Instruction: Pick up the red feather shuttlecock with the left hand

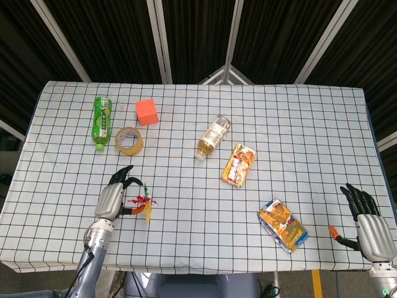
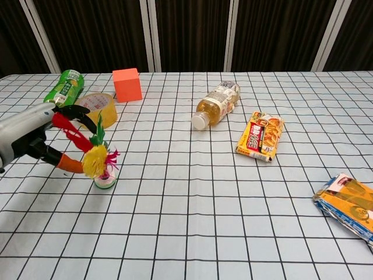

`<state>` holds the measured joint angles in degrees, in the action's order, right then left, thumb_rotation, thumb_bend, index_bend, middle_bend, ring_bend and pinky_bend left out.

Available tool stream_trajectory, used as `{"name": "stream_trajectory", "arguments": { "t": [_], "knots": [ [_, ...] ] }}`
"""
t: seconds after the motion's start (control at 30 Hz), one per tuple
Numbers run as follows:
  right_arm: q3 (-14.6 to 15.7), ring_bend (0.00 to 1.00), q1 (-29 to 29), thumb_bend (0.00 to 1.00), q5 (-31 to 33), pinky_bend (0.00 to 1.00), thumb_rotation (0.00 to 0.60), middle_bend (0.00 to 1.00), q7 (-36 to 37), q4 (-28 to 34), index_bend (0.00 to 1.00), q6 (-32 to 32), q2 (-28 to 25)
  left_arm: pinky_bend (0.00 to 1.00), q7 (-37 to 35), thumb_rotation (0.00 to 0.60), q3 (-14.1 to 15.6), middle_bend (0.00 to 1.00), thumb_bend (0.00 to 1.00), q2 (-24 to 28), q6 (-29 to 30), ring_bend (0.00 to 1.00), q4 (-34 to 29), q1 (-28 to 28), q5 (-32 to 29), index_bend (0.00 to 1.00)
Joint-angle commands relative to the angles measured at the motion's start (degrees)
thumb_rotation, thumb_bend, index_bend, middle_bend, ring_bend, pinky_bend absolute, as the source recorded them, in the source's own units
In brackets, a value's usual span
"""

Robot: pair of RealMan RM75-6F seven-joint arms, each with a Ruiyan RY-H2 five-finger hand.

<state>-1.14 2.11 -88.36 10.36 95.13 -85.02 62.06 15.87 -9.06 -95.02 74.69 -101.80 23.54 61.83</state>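
The red feather shuttlecock point(image 1: 142, 203) has red, yellow and green feathers on a small round green-and-white base point(image 2: 105, 180). It stands tilted at the near left of the table. My left hand point(image 1: 112, 198) grips it by the feathers, which lean against the fingers point(image 2: 64, 112). The base is low over the cloth, and I cannot tell whether it touches. In the chest view the left hand point(image 2: 28, 135) enters from the left edge. My right hand point(image 1: 367, 220) rests at the near right corner with its fingers spread and nothing in them.
Behind the left hand lie a tape roll point(image 1: 129, 141), a green bottle point(image 1: 102, 121) and an orange cube point(image 1: 146, 112). An amber bottle point(image 1: 214, 136) and a snack packet point(image 1: 239, 164) lie mid-table. An orange-and-blue packet point(image 1: 283, 225) lies near the right hand.
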Motion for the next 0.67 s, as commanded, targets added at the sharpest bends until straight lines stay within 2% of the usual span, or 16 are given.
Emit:
{"name": "stream_trajectory", "arguments": {
  "t": [0.03,0.27,0.47,0.6,0.67],
  "knots": [
    [0.0,0.00,0.0,0.34,-0.1,0.00,0.600,0.00,0.0,0.0,0.00,0.0,0.0,0.00,-2.1,0.600,1.4,0.00,0.15,2.5,1.0,0.00,-2.2,-1.5,2.3,0.12],
    [0.1,0.00,0.1,0.34,-0.4,0.00,0.600,0.00,-0.5,-0.2,0.00,0.0,0.1,0.00,-6.0,0.600,3.7,0.00,0.15,11.0,5.5,0.00,-7.3,-5.1,10.1,0.07],
    [0.2,0.00,0.1,0.34,-0.5,0.00,0.600,0.00,-1.2,-0.4,0.00,0.1,0.2,0.00,-5.9,0.600,8.2,0.00,0.15,21.8,10.4,0.00,-9.6,-9.4,17.8,0.07],
    [0.2,0.00,0.2,0.34,-0.7,0.00,0.600,0.00,-2.0,-0.7,0.00,0.2,0.2,0.00,-4.5,0.600,11.5,0.00,0.15,26.9,14.5,0.00,-7.0,-12.4,23.1,0.04],
    [0.3,0.00,0.2,0.34,-0.8,0.00,0.600,0.00,-2.4,-0.8,0.00,0.2,0.4,0.00,-4.3,0.600,13.8,0.00,0.15,28.9,18.1,0.00,-2.8,-15.0,26.7,0.02]
  ]
}}
